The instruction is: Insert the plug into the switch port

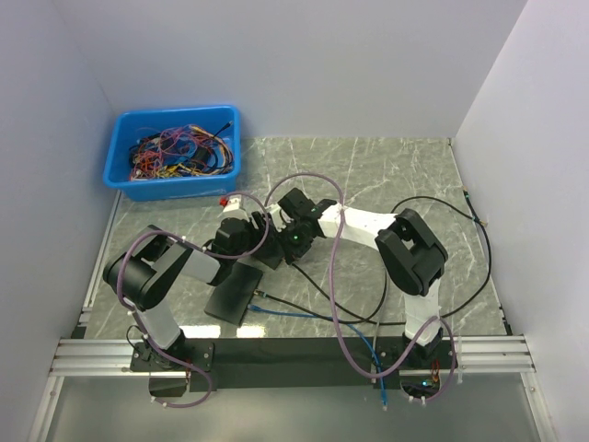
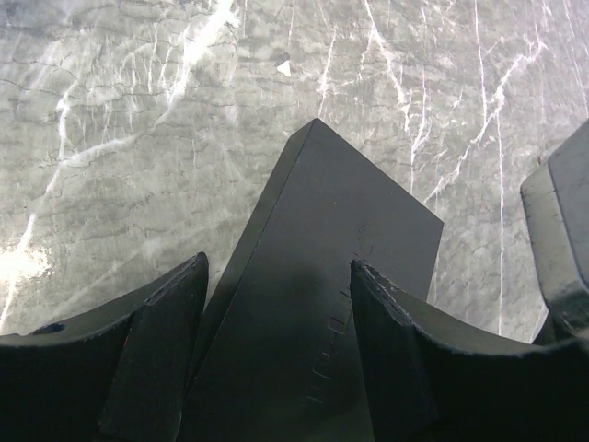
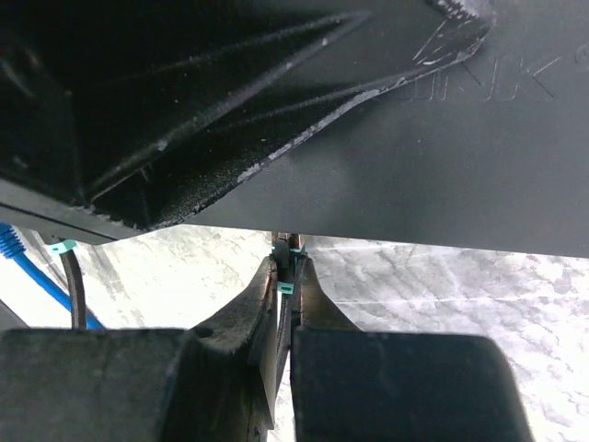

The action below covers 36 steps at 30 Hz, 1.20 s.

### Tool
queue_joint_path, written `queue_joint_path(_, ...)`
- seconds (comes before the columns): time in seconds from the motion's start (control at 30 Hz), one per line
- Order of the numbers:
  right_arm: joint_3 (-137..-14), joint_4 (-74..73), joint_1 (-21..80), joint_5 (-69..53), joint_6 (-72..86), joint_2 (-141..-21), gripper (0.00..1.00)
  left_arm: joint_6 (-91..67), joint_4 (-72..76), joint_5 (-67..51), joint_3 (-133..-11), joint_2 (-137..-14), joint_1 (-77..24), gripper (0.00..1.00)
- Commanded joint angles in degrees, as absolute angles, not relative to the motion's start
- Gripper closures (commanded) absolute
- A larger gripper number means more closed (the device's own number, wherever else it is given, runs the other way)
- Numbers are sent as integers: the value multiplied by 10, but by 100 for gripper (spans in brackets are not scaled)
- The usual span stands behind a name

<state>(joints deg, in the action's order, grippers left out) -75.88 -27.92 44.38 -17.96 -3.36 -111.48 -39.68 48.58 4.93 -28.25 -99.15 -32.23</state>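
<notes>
With the left claw (image 2: pixel 276 350) clamping the flat black plastic switch box (image 2: pixel 322 304) and the right claw (image 3: pixel 287 304) pinching the small teal-tabbed plug (image 3: pixel 287 276) toward 12 o'clock just below the box's edge, the plug needed straight, gentle pushing while the box was braced firmly.

Both arms are built from white tubes joined by bulky black joints. The left arm (image 1: pixel 152 276) and the right arm (image 1: pixel 409 253) stand on a black bar at the table's near edge. Mauve cables loop along each arm, with thin black wires beside them. A small red spot shows near the left gripper (image 1: pixel 241 230). Up close, the fingers (image 2: pixel 147 368) are matt black with rough, worn edges, and the right gripper (image 3: pixel 285 304) is equally dark.
</notes>
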Motion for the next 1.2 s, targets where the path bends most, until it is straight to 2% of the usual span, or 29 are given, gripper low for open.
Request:
queue_joint_path(0.0, -847, 96, 450, -243, -47, -1115, 100, -461, 360, -118, -265, -1027, -395, 32)
queue_joint_path(0.3, -875, 47, 449, -226, -63, -1131, 100, -459, 317, -95, -278, -1011, -395, 32)
queue_joint_path(0.4, -835, 50, 449, -207, -56, -1105, 93, -451, 281, -73, -287, -988, -395, 30)
queue_joint_path(0.43, -814, 50, 449, -200, -50, -1090, 85, -447, 268, -66, -293, -981, -395, 30)
queue_joint_path(0.5, -793, 52, 450, -192, -39, -1076, 78, -434, 241, -47, -312, -974, -394, 29)
queue_joint_path(0.53, -772, 55, 451, -186, -20, -1062, 70, -431, 213, -27, -319, -968, -393, 28)
queue_joint_path(0.6, -750, 54, 455, -170, -2, -1048, 60, -420, 189, -6, -337, -957, -390, 27)
queue_joint_path(0.63, -723, 54, 463, -156, 17, -1030, 50, -417, 179, -2, -342, -944, -389, 27)
queue_joint_path(0.7, -694, 51, 469, -135, 25, -1011, 42, -408, 150, 29, -354, -929, -385, 25)
queue_joint_path(0.73, -673, 47, 473, -118, 27, -990, 17, -404, 142, 39, -358, -914, -380, 24)
queue_joint_path(0.77, -663, 34, 474, -100, 30, -977, 8, -400, 128, 53, -360, -908, -378, 23)
queue_joint_path(0.93, -620, 6, 474, -1, 61, -881, 6, -403, 93, 76, -384, -874, -356, 21)
queue_joint_path(1.17, -602, -41, 440, 233, 110, -799, 2, -403, 56, 109, -402, -827, -350, 16)
